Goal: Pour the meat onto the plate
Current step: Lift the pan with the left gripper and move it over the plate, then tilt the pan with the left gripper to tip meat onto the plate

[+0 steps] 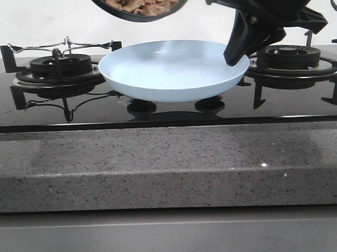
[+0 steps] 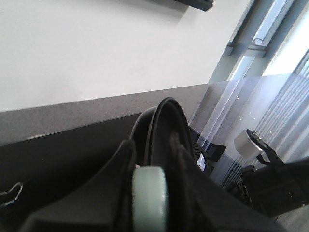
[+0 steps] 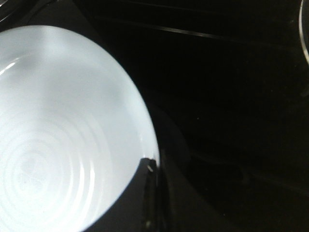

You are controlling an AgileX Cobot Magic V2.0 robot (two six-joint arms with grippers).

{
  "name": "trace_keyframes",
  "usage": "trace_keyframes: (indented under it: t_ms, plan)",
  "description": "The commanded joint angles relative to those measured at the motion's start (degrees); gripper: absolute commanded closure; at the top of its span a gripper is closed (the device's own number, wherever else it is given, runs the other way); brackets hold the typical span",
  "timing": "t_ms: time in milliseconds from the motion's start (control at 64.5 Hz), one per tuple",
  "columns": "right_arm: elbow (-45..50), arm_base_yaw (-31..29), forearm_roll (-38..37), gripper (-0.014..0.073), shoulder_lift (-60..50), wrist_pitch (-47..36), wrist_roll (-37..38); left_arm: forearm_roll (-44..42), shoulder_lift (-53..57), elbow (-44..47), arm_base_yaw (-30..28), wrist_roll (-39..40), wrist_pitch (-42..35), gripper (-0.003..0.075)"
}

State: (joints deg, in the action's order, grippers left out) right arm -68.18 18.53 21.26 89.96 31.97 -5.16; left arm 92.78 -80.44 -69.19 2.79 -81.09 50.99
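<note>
Pre-pour: left gripper (image 2: pixel 149 193) clamps pan (image 1: pixel 139 6) handle, meat (image 1: pixel 145 2) above empty plate (image 1: pixel 172 70); right gripper (image 1: pixel 236 58) pinches plate's right rim. Next: tilt further.

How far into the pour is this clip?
Done: the pan is lifted above the plate, with the left end effector closed on its handle. In hand: the right end effector grips the plate's rim. Left: the meat remains in the pan; the plate holds none.

Two gas burners (image 1: pixel 60 66) (image 1: pixel 292 56) flank the black glass hob (image 1: pixel 168 112); granite counter (image 1: pixel 170 164) in front.
</note>
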Motion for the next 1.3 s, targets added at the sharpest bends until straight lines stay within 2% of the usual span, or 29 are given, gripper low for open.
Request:
trace_keyframes:
  t_ms: [0, 449, 806, 1100, 1209, 1286]
  plan:
    - [-0.92, -0.07, -0.39, 0.0701, -2.09, -1.49, -0.88, 5.46, 3.67, -1.69, 2.0, -6.36, 1.17, 0.0741]
    - [-0.92, -0.07, -0.39, 0.0701, -2.09, -1.49, -0.88, 4.83, 6.03, -1.69, 6.96, -34.4, 1.57, 0.0741]
    - [-0.92, -0.07, -0.39, 0.0701, -2.09, -1.49, -0.88, 4.44, 6.03, -1.69, 6.96, -48.73, 5.03, 0.0741]
    - [-0.92, -0.07, -0.39, 0.0701, -2.09, -1.49, -0.88, 4.44, 6.03, -1.69, 6.96, -47.89, 6.67, 0.0741]
    - [-0.92, -0.07, -0.39, 0.0701, -2.09, -1.49, -0.88, 4.68, 6.03, -1.69, 6.73, -38.44, 3.8, 0.0741]
    - [-0.92, -0.07, -0.39, 0.0701, -2.09, -1.49, -0.88, 4.68, 6.03, -1.69, 6.69, -30.76, -2.68, 0.0741]
